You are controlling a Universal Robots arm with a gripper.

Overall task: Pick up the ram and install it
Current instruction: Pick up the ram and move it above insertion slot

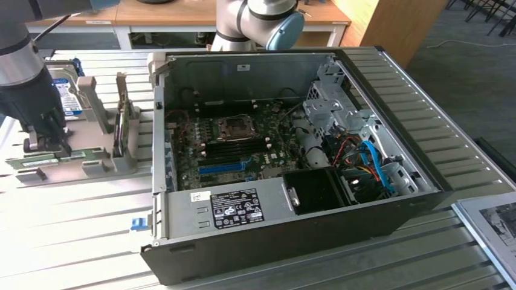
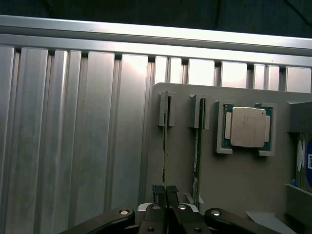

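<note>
The ram [image 2: 165, 141] is a thin green stick held on edge in my gripper, above its slot in the grey holder [image 2: 214, 195]. My gripper [image 2: 165, 191] is at about the middle of its length, and its two black fingers [image 2: 158, 192] are pressed together on the stick's narrow edge. A second ram stick [image 2: 197, 156] stands in the neighbouring slot. In the exterior view my gripper [image 1: 45, 144] is down at the holder [image 1: 101, 164] on that view's left, over the green ram [image 1: 36, 161], which is lifted out of its slot. The open computer case [image 1: 363, 229] lies beside it with the motherboard [image 1: 234, 145] exposed.
A processor chip [image 2: 247, 127] rests in a recess of the holder next to the ram slots. A blue-labelled hard drive [image 1: 64, 96] stands in the rack behind my arm. The case walls, a blue slot [image 1: 222, 168] and cables [image 1: 367, 160] crowd the inside. The table [image 1: 64, 241] is ribbed metal.
</note>
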